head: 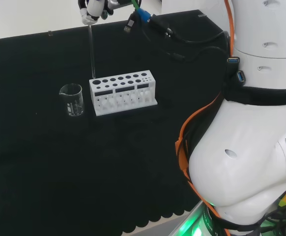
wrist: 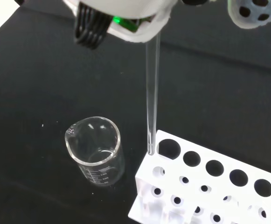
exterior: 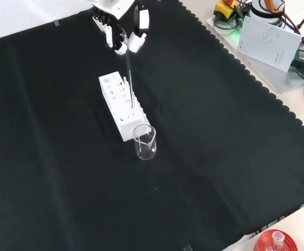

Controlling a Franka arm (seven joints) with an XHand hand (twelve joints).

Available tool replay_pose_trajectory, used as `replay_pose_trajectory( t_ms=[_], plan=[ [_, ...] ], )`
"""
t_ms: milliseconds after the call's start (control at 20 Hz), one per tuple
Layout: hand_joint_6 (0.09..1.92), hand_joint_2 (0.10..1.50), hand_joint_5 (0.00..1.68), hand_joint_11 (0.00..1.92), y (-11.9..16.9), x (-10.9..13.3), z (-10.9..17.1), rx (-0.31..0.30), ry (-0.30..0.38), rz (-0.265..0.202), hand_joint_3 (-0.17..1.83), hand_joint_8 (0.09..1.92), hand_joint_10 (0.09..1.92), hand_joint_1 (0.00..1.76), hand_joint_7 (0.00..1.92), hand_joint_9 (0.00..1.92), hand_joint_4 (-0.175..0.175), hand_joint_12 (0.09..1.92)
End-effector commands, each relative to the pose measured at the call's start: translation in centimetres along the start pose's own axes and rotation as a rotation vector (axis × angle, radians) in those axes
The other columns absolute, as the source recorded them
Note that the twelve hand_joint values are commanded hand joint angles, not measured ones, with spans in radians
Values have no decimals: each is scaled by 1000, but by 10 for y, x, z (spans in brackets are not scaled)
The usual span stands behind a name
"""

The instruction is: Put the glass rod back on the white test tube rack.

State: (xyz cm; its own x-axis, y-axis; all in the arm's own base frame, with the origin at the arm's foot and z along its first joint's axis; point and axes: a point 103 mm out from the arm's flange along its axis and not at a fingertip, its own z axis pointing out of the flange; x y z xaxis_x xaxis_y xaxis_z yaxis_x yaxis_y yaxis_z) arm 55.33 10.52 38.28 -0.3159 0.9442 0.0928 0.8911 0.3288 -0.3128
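Glass rod [head: 91, 49] being held upright, pinched at top by curled fingers of hand [head: 94, 10], tip hanging at end hole of white rack [head: 123, 91], beside beaker [head: 72, 99]. Insertion step being approached; alignment over hole, straight lowering being called for next.

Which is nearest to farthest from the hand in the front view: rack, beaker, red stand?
1. White rack: just below the hand, which holds the glass rod over it.
2. Beaker: past the rack's near end.
3. Red stand: bottom right corner, off the cloth.
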Motion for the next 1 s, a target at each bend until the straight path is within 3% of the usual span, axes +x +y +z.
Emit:
replay_pose_trajectory(
  t_ms=[50,1000],
  plan=[
    [927,736,1115,1554,1,-7,5,10,0,9,646,457,87,1173,1474,1728,-175,778],
    [926,737,1115,1553,4,-7,15,36,-2,15,644,455,87,1173,1474,1729,-175,779]
  ],
)
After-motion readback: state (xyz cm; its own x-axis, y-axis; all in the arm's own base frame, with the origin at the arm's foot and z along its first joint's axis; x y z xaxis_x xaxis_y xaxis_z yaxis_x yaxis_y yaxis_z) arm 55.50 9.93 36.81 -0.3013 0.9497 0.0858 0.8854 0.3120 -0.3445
